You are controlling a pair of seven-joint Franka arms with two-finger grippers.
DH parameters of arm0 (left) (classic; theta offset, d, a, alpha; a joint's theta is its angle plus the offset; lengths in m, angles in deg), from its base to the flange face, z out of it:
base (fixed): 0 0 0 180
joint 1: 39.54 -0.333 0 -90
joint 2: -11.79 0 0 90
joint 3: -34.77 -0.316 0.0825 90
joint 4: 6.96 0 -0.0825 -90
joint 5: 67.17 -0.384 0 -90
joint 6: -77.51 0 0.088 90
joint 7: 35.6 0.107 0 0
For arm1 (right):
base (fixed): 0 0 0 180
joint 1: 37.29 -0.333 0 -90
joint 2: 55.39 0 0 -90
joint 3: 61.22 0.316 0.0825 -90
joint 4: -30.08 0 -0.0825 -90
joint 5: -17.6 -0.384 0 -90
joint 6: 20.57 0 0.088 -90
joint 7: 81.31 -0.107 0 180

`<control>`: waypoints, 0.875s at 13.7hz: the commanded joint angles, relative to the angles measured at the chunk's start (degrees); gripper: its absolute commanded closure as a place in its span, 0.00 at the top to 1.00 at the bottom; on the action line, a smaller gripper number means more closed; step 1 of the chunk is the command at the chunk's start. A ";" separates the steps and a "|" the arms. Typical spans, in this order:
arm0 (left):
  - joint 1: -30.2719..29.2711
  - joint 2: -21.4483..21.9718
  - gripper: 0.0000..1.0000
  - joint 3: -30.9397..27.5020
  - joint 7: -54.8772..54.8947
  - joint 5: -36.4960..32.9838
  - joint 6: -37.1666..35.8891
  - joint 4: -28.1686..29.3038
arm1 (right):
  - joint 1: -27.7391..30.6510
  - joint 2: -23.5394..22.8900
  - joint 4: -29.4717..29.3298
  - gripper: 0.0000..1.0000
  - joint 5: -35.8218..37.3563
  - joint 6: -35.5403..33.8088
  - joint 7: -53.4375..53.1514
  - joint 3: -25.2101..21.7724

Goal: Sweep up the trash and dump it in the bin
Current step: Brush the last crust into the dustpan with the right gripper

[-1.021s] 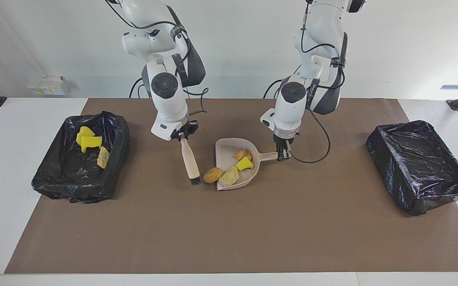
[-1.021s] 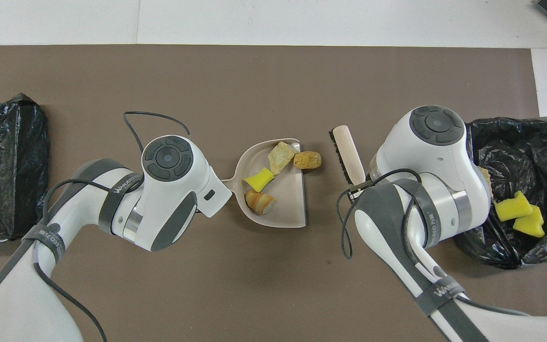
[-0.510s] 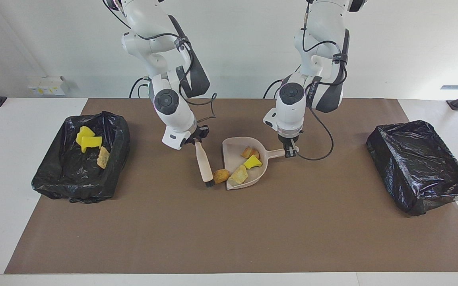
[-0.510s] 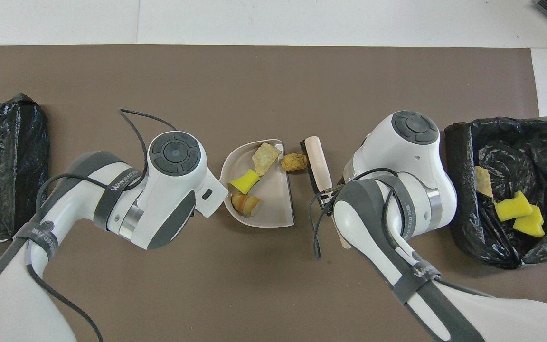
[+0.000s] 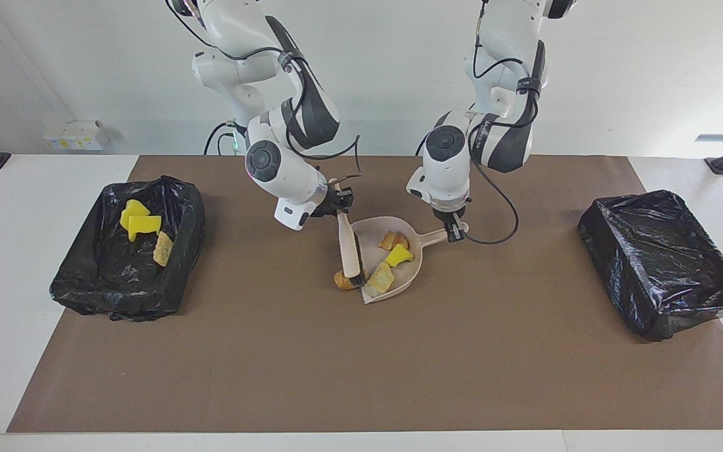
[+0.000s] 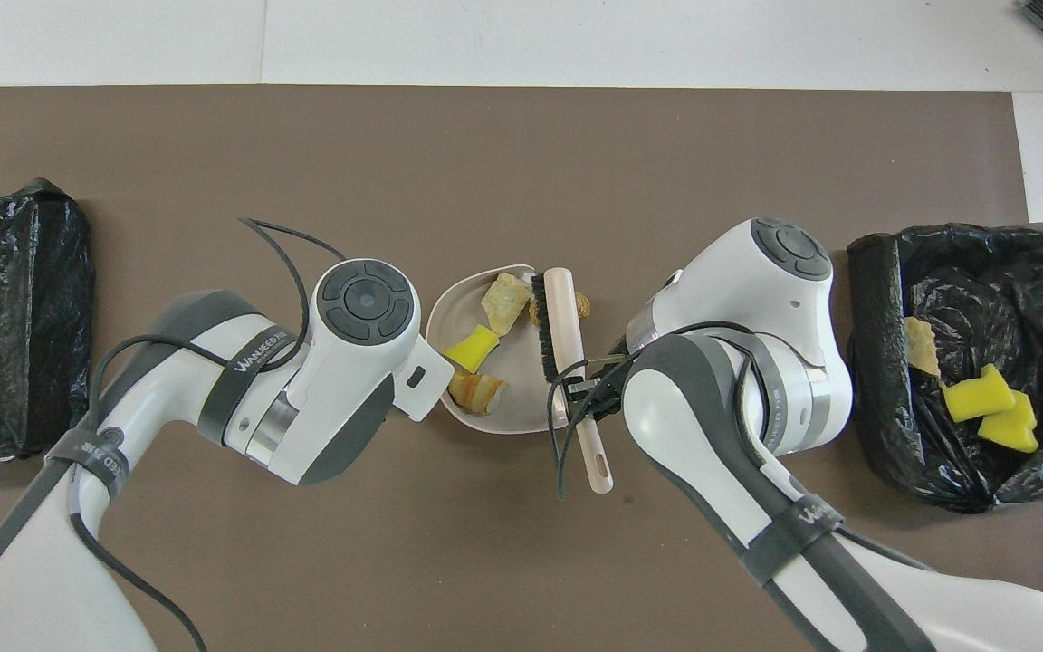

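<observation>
A beige dustpan (image 5: pixel 371 231) (image 6: pixel 521 385) lies mid-table, and my left gripper (image 5: pixel 455 231) is shut on its handle. In the pan lie a yellow sponge chunk (image 5: pixel 399 254) (image 6: pixel 472 346), a croissant-like bit (image 5: pixel 393 240) (image 6: pixel 476 389) and a pale sponge piece (image 5: pixel 379 278) (image 6: pixel 505 301). My right gripper (image 5: pixel 336 210) (image 6: pixel 589 385) is shut on a wooden-handled brush (image 5: pixel 349 248) (image 6: pixel 562 326). The brush slants across the pan's mouth. Its bristle end is down beside a brown bread piece (image 5: pixel 341 280) (image 6: pixel 584 306), which it partly hides.
A black-bagged bin (image 5: pixel 189 207) (image 6: pixel 893 435) at the right arm's end of the table holds yellow sponge pieces. A second black-bagged bin (image 5: pixel 663 263) (image 6: pixel 5 317) stands at the left arm's end. A brown mat (image 5: pixel 361 376) covers the table.
My right gripper has swung the brush from beside the bread piece to across the pan's mouth. The dustpan has turned and slid a little toward the left arm's end.
</observation>
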 commanded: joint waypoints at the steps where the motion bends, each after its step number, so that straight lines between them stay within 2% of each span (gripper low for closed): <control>1: 1.17 0.19 0.00 -0.50 -1.13 -1.06 -0.63 -0.66 | -0.44 3.26 -0.31 0.00 -0.34 -1.09 -3.17 -0.20; 2: 1.17 0.19 0.00 -0.50 -1.13 -1.06 -0.89 -1.01 | -0.09 3.71 -0.39 0.00 2.89 -2.84 -3.09 -0.46; 4: 1.52 0.19 0.00 -0.50 -1.13 -1.06 -0.90 -1.10 | 0.52 2.40 -1.79 0.00 17.00 -1.89 -0.55 -0.29; 7: 1.88 0.10 0.00 -0.41 -1.13 -1.06 -0.55 -1.10 | 1.32 -2.87 -5.22 0.00 26.18 -1.80 2.26 -0.20; 9: 1.88 -0.07 0.00 -0.41 -1.65 -0.53 0.41 -0.84 | 0.36 -4.72 -4.44 0.00 28.06 0.12 2.10 -0.20; 11: 3.10 -0.16 0.00 -0.32 -3.41 -0.44 0.86 -0.75 | 0.27 -5.08 -2.95 0.00 27.01 0.49 2.19 0.06; 12: 3.63 -0.60 0.00 -0.32 -4.54 -0.44 1.03 -0.83 | 0.27 -4.99 -2.86 0.00 24.04 -0.30 2.10 0.15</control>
